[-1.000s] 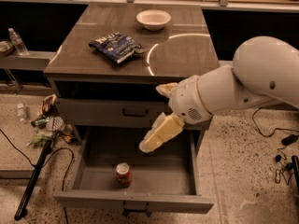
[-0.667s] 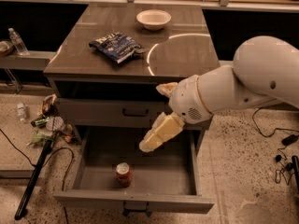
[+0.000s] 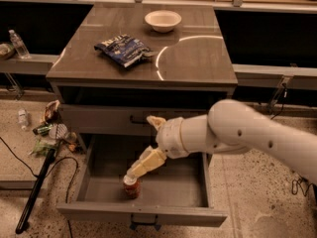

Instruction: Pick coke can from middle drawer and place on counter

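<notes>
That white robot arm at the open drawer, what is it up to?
The robot's white arm is stretched down into the pulled-out grey metal middle drawer. Its gripper is open, its lower finger tipped just at the silver top of the small red coke can, which stands upright near the drawer's front. The can is not yet gripped. The glossy grey-brown counter above holds a white bowl and a dark blue snack bag.

Speckled terrazzo floor (image 3: 257, 202). Grey ledge (image 3: 267, 75) runs along the dark back wall (image 3: 262, 33), on both sides of the cabinet (image 3: 94, 117). Bottle (image 3: 19, 43) stands on the ledge at left. Litter heap (image 3: 52, 133) on the floor at left, black pole (image 3: 33, 195) beside it. Dim warm light. Gripper (image 3: 141, 148) hangs low in front of the cabinet, fingers spread.
</notes>
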{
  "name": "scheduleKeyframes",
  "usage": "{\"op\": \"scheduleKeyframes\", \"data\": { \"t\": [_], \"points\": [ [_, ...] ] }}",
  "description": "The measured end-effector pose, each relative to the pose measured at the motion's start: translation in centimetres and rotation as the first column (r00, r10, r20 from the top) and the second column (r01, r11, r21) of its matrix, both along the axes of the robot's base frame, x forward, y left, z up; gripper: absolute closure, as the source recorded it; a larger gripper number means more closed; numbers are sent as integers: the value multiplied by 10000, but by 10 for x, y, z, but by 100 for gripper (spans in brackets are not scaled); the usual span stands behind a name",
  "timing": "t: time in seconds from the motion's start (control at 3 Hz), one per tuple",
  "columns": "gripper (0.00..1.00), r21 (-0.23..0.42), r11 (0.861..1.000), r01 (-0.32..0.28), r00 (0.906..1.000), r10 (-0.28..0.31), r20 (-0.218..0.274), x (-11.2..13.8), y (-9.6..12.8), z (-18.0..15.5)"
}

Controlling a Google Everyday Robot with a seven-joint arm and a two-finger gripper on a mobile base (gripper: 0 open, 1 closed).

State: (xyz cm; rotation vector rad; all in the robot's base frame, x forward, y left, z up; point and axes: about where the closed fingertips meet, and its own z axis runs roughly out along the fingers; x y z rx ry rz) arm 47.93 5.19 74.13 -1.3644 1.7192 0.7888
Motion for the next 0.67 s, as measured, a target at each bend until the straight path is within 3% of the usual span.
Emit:
{"op": "scheduleKeyframes", "data": {
  "t": [0.33, 0.67],
  "points": [
    [0, 587, 9946, 851, 9964, -853, 17, 38, 18, -85],
    [0, 762, 9744, 2113, 9774, -2106, -175, 71, 20, -145]
  ]
}}
